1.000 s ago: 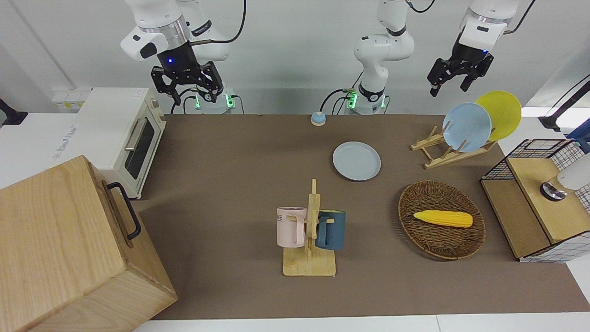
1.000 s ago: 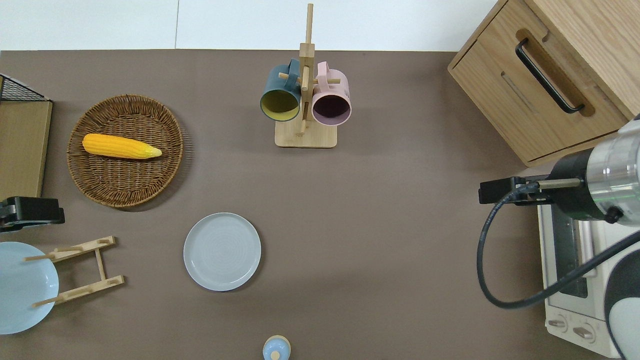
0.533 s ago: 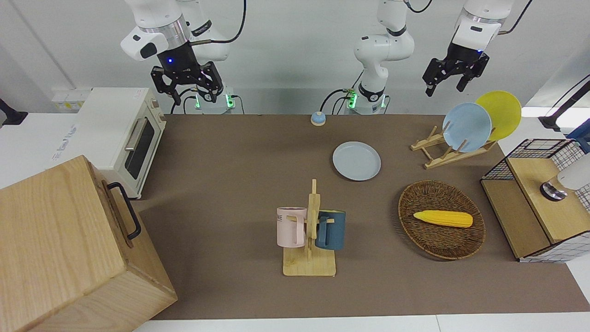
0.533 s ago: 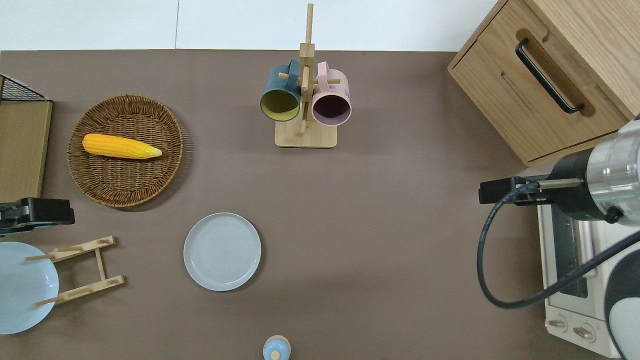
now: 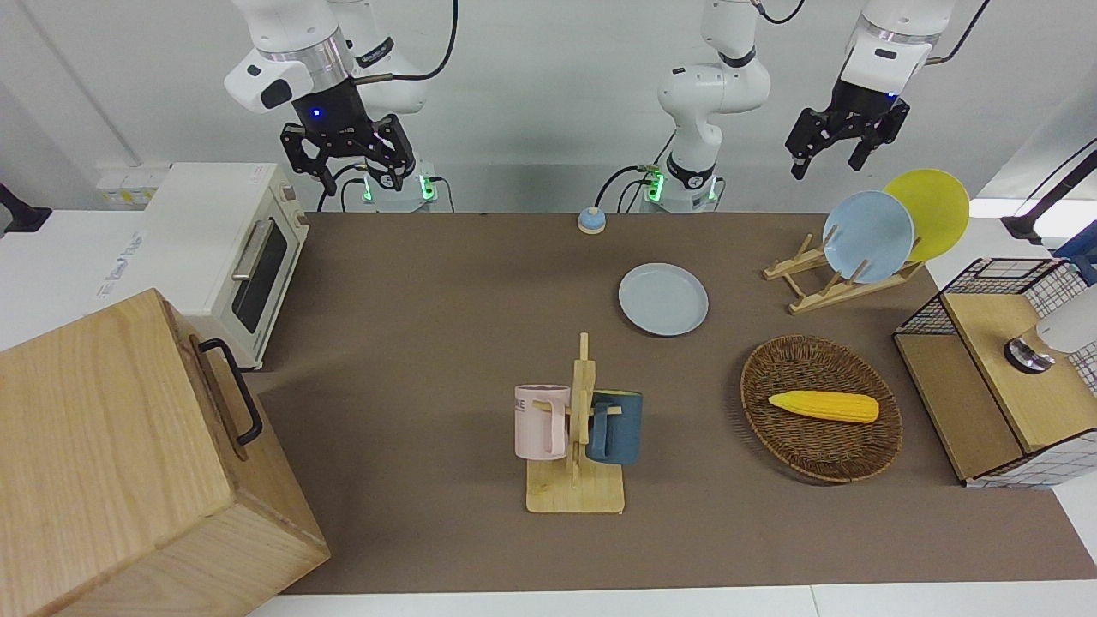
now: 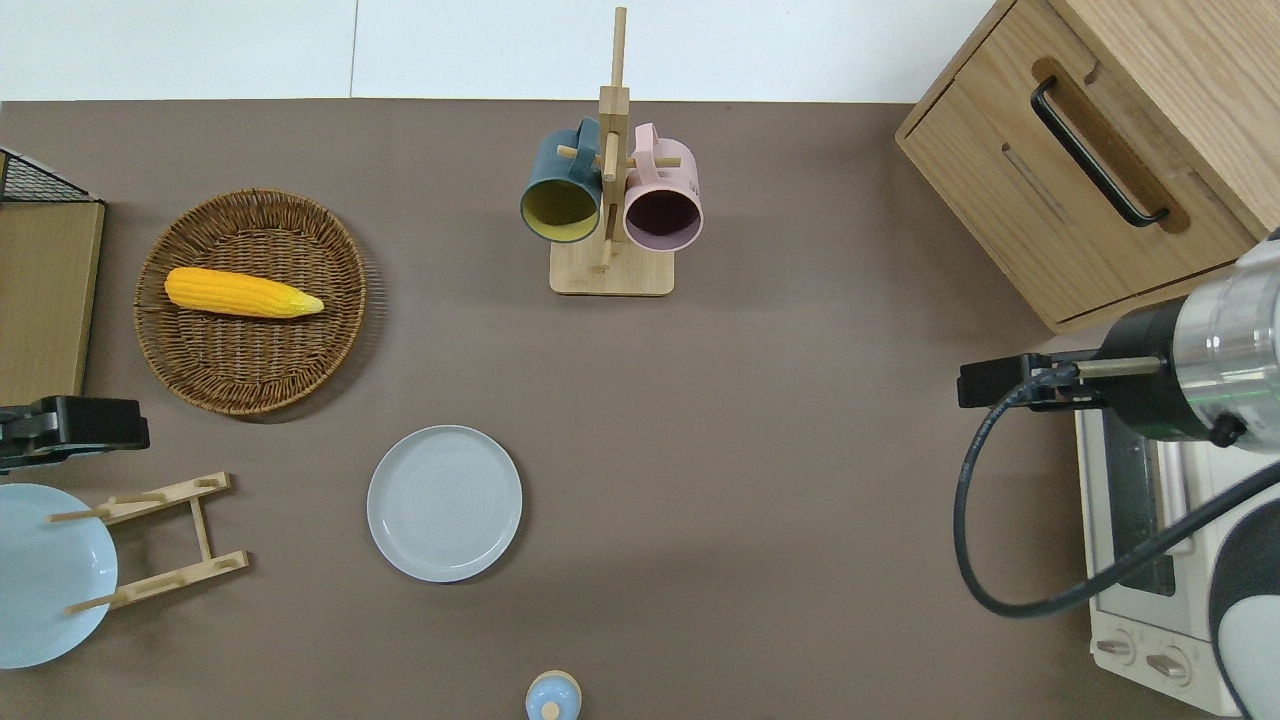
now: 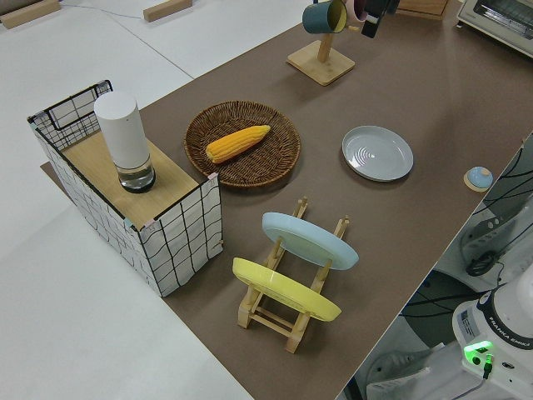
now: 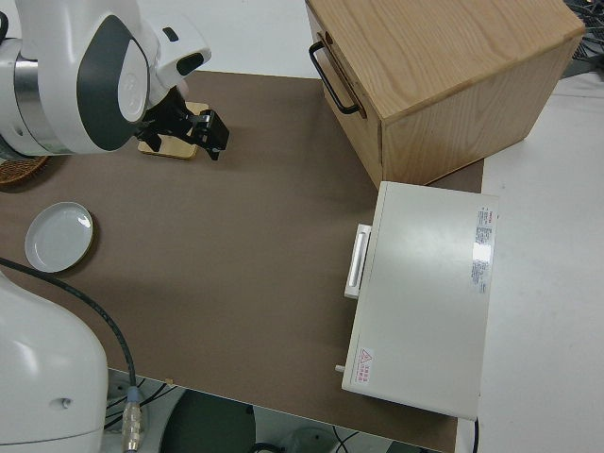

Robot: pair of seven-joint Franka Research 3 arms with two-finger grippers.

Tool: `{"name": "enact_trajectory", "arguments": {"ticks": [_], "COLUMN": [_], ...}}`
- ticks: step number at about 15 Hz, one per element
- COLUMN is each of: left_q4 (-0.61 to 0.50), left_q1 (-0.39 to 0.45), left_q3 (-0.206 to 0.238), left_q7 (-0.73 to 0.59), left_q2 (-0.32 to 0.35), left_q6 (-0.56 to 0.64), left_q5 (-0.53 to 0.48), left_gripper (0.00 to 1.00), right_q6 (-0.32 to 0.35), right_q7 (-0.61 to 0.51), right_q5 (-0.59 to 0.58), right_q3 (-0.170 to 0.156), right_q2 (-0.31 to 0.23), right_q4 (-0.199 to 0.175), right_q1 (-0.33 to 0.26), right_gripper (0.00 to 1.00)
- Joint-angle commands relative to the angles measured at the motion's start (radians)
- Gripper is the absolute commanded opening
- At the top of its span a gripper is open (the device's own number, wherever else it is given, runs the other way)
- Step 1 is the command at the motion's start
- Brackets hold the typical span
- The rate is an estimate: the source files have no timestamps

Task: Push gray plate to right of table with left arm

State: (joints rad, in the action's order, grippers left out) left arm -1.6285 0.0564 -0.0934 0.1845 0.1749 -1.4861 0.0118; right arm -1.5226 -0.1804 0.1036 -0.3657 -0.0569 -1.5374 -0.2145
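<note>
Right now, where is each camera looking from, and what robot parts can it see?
Front: across the table, facing both arms; left gripper and right gripper hang open.
Overhead: straight down on the gray plate; both grippers show at the edges.
Left side: from the left arm's end, along the table; only an arm base shows.
Right side: above the right arm, over the toaster oven.
All four share the gray plate.

The plate (image 6: 444, 503) lies flat on the counter (image 6: 760, 500). The basket (image 6: 330, 340) with the corn (image 6: 240, 292) in it sits farther from the robots, toward the left arm's end. The dish rack (image 6: 191, 494) stands beside the plate at that same end. The mug stand (image 6: 610, 270) is farther out, mid-counter.
</note>
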Motion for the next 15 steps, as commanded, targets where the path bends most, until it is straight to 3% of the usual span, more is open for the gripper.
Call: {"name": "enact_trajectory", "arguments": {"ticks": [1,15], "left_q4": [-0.039,-0.143], "left_q1": [0.005,0.014], "left_q3": [0.012,0.017], "left_q7": [-0.010,-0.011], "left_q2": [0.021,0.034], "left_q6": [0.017,-0.022], "left_q5": [-0.015,-0.049], "left_gripper": [1.00,1.00], "right_q6": [0.005,0.005], "right_q7": [-0.002,-0.002], "right_q5": [0.016,0.016], "right_q3": [-0.004,-0.004], "right_q2": [0.006,0.006], "right_q4": [0.014,0.014], "right_q1": [-0.006,-0.006], "right_gripper": [0.996,0.996]}}
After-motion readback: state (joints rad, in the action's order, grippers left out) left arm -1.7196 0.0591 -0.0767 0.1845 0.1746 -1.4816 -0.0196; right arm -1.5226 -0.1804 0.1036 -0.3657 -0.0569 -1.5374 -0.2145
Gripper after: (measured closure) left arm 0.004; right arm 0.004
